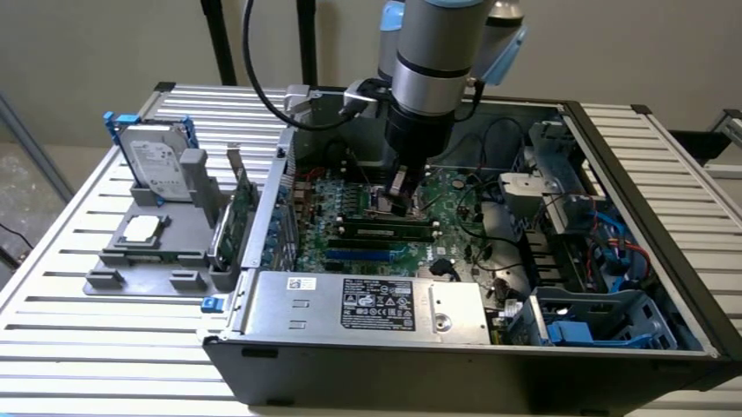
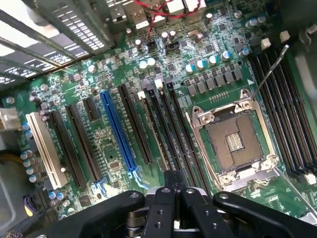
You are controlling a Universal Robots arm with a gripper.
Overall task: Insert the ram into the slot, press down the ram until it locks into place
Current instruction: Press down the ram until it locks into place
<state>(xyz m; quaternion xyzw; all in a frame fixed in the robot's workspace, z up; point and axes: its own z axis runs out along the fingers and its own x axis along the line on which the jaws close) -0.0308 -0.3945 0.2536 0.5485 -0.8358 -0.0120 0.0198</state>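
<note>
A plain beige wall (image 1: pixel 104 43) is seen behind the scene. The surface (image 1: pixel 69 365) is formed of pale ribbed aluminium slats. A grey floor (image 1: pixel 23 187) is glimpsed at the exterior view's left. Even, soft light is cast.

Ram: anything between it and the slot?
Nothing visible. In the exterior view the ram sits along the slots on the motherboard, just in front of the gripper. In the wrist view the slot beside the CPU socket has no cable across it. Whether the ram is already seated cannot be told.
</note>
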